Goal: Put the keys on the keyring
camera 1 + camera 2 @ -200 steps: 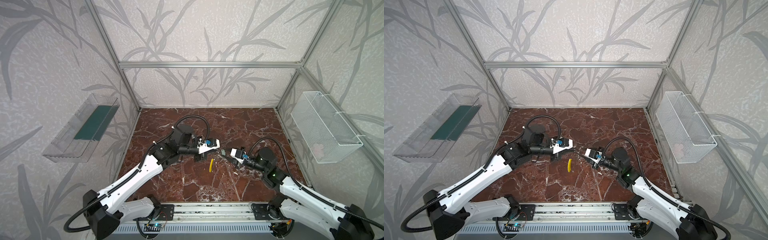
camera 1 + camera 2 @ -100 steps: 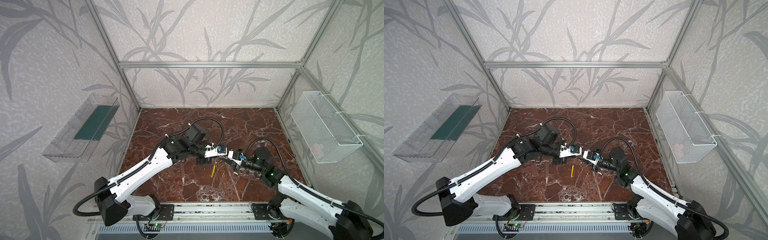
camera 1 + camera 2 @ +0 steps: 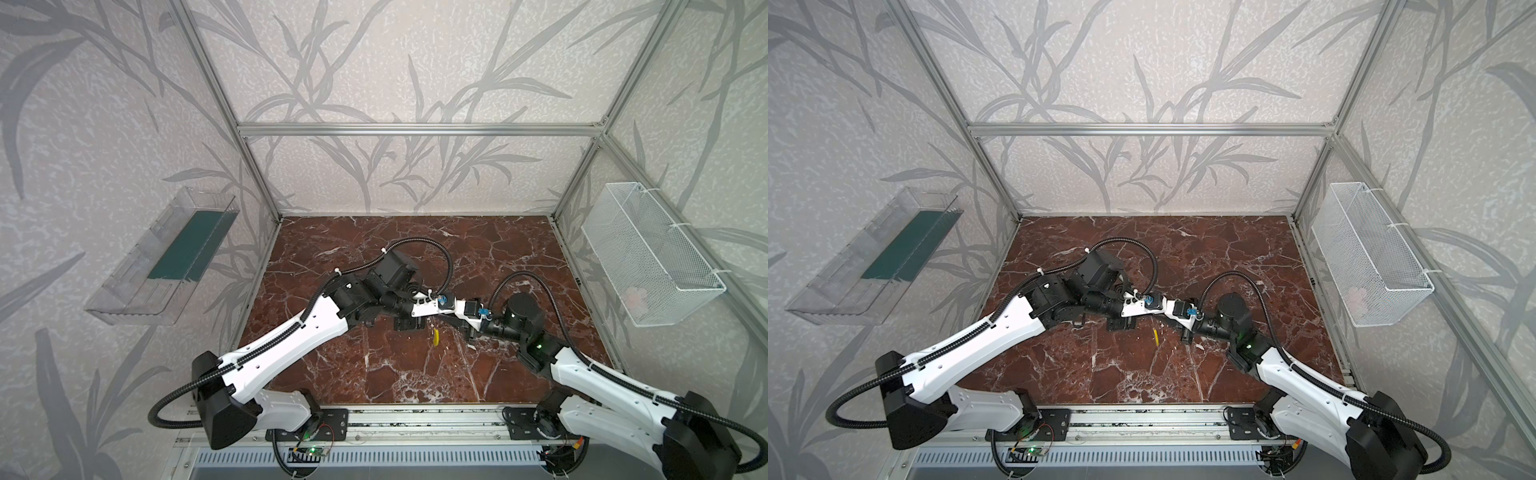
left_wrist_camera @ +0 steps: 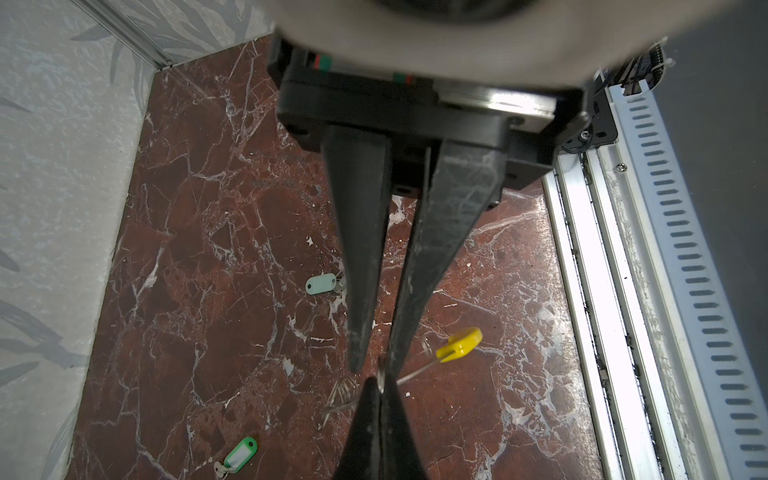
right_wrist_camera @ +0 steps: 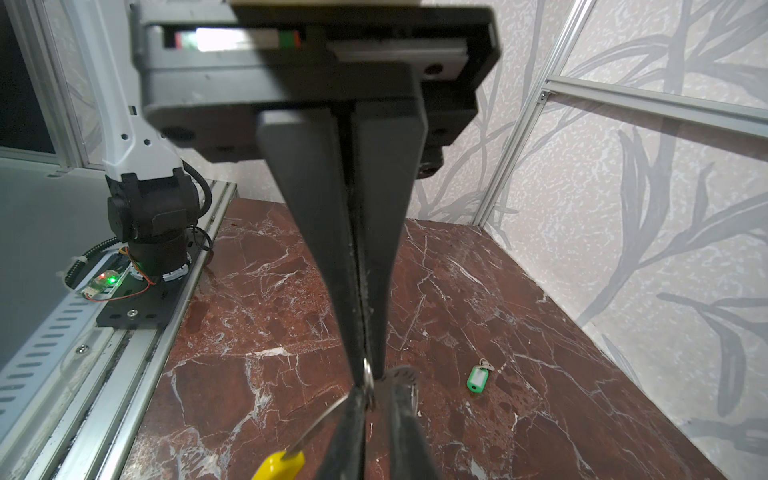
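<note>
The red marble tabletop (image 3: 374, 365) fills the floor of the cell, with a clear plastic tray (image 3: 158, 266) on one side wall and a white wire basket (image 3: 648, 257) on the opposite one. Both arms reach in to meet tip to tip over the middle of the marble. The left gripper (image 4: 374, 368) has its fingers slightly apart at the thin grey wire of the keyring (image 4: 457, 344). The right gripper (image 5: 365, 372) has its fingers drawn together on the same wire, just beside the left's tips. The ring's yellow sleeve (image 3: 436, 337) sits just below the two grippers. The keys lie flat on the marble, off the ring and well apart: a mint-headed key (image 4: 320, 284) and a green-tagged key (image 5: 478, 379).
</note>
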Available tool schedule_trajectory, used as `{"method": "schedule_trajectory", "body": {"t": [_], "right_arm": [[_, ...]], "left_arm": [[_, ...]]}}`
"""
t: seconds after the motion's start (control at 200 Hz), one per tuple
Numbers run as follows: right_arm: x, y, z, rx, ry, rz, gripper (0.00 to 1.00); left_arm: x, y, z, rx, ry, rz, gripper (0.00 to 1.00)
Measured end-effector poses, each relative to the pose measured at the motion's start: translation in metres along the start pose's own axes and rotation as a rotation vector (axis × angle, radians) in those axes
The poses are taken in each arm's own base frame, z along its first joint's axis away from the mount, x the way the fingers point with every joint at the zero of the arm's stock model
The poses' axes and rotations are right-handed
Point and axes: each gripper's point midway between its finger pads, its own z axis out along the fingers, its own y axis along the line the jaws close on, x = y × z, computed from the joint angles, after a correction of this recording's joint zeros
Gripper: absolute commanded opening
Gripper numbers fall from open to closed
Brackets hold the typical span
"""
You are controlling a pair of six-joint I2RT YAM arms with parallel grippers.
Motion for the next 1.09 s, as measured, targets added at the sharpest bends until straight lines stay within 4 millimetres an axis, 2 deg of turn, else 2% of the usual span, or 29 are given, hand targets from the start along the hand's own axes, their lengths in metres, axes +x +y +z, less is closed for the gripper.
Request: {"method": "schedule_trajectory", "body": {"t": [0.21, 0.285, 0.355, 0.4, 0.5, 0.595, 0.695, 0.81, 1.095], "right_arm": [[0.000, -0.001, 0.001, -0.001, -0.006, 0.009, 0.00], [-0.002, -0.001, 0.001, 0.001, -0.013, 0.015, 0.00], [-0.003, -0.001, 0.001, 0.003, -0.017, 0.015, 0.00], [-0.003, -0.001, 0.001, 0.004, -0.019, 0.016, 0.00], [-0.005, -0.002, 0.001, 0.012, -0.031, 0.017, 0.00], [-0.004, -0.002, 0.000, 0.018, -0.040, 0.024, 0.00], [-0.006, -0.003, 0.000, 0.021, -0.049, 0.029, 0.00], [-0.010, -0.003, 0.000, 0.020, -0.062, 0.020, 0.00], [-0.011, 0.000, 0.000, 0.003, -0.069, 0.017, 0.00]], "left_arm": [[-0.002, 0.001, 0.000, -0.004, -0.009, 0.004, 0.00], [-0.003, 0.001, -0.002, -0.008, -0.013, 0.006, 0.00], [-0.004, 0.002, -0.002, -0.015, -0.019, 0.010, 0.19], [-0.004, 0.002, -0.002, -0.026, -0.029, 0.011, 0.27], [0.002, 0.002, -0.003, -0.059, -0.066, -0.009, 0.31], [0.011, 0.004, -0.013, -0.125, -0.146, -0.038, 0.35], [0.017, 0.010, -0.028, -0.219, -0.261, -0.078, 0.34], [0.013, 0.014, -0.036, -0.263, -0.359, -0.102, 0.32], [0.006, 0.007, -0.024, -0.216, -0.495, -0.150, 0.32]]}}
